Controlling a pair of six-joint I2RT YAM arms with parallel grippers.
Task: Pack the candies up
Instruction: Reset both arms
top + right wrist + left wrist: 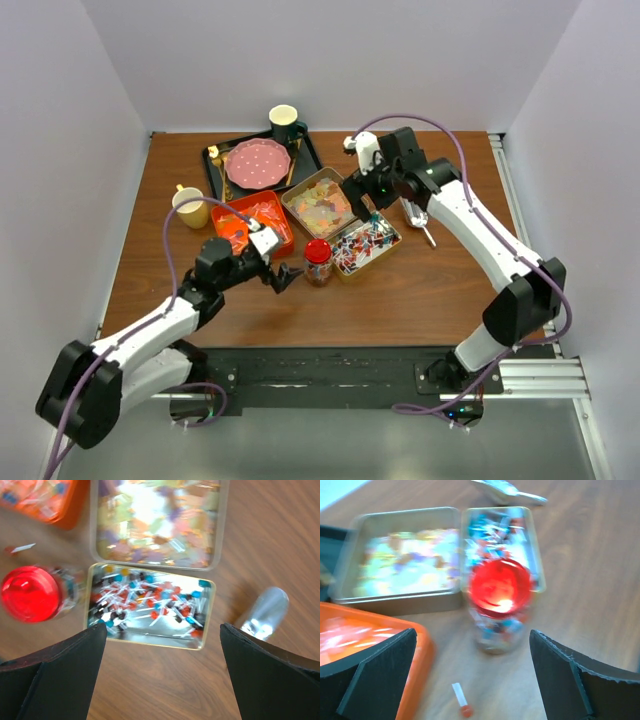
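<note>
Candies [150, 607] fill a tin [209, 616] directly beneath the spread right claw [162, 628].

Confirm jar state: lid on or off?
On. The red lid caps the upright jar, candies visible through its clear wall. Whether it is screwed tight, cannot tell.

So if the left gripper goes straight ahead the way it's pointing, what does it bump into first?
Most likely the red-lidded jar, which stands right ahead between the open fingers of the left gripper. I can't tell how far off it is.
</note>
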